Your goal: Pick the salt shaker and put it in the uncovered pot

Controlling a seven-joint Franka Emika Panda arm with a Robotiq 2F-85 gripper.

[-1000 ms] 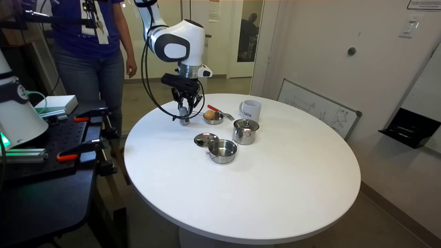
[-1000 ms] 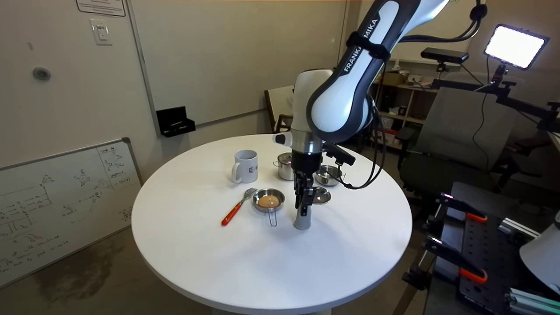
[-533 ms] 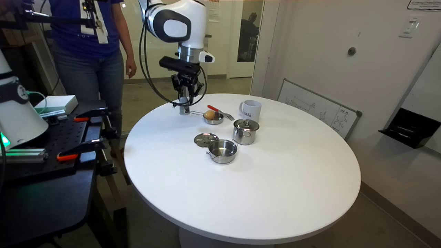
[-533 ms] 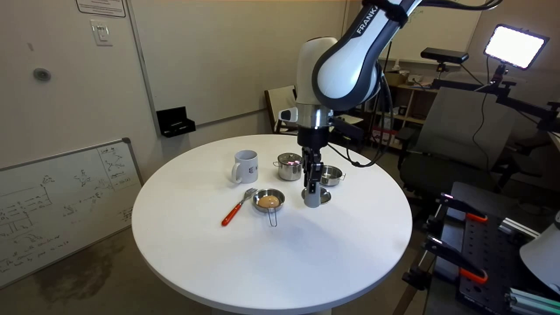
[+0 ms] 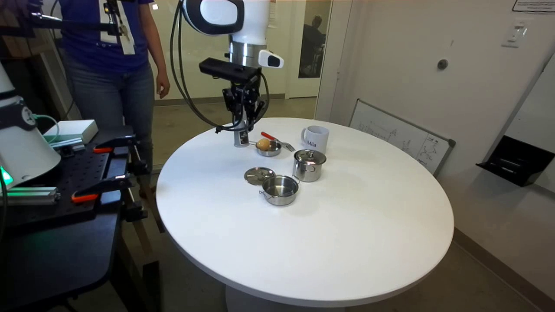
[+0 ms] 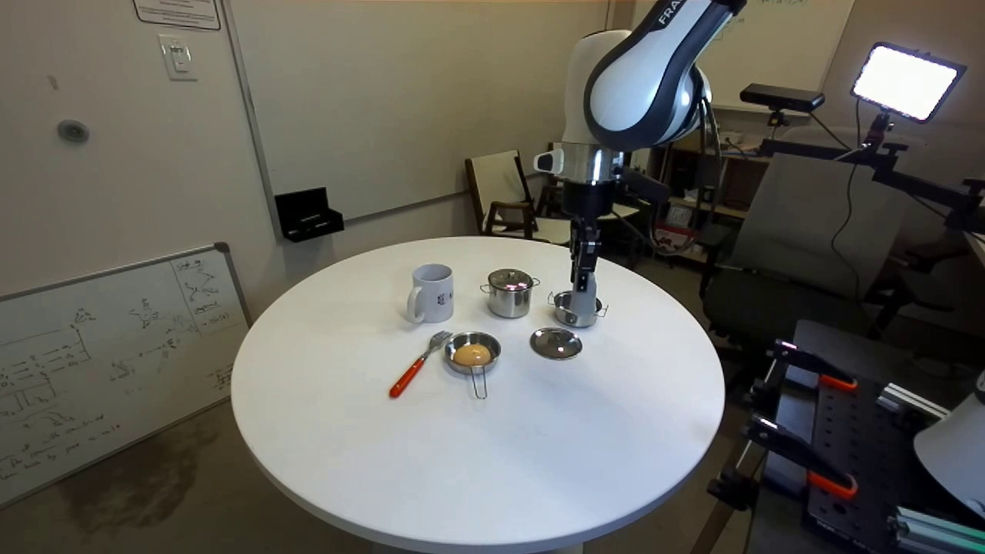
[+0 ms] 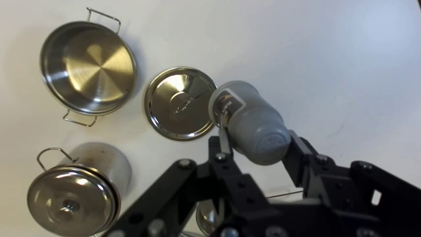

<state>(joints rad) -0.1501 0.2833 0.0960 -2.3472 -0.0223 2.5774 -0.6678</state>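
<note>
The salt shaker (image 7: 255, 121) is a grey cylinder with a dark label; it also shows in both exterior views (image 5: 241, 138) (image 6: 585, 302). My gripper (image 7: 258, 142) is shut on it, one finger on each side, and holds it above the table. The gripper also shows in both exterior views (image 5: 246, 123) (image 6: 583, 275). The uncovered pot (image 7: 98, 65) is a low steel pot with wire handles; it stands empty on the table (image 5: 280, 199). In an exterior view the shaker covers part of this pot (image 6: 565, 314). In the wrist view the shaker is right of the pot, overlapping the loose lid's edge.
A loose steel lid (image 7: 181, 102) lies beside the uncovered pot. A taller covered pot (image 5: 308, 170) stands close by. Farther off are a white mug (image 6: 435, 296), a small pan (image 6: 492, 358) holding a brown egg-like thing, and a fork with an orange handle (image 6: 408, 377).
My gripper has risen from the table with the shaker in it. In an exterior view it has moved up and right, from right of the pan to overlapping the uncovered pot.
</note>
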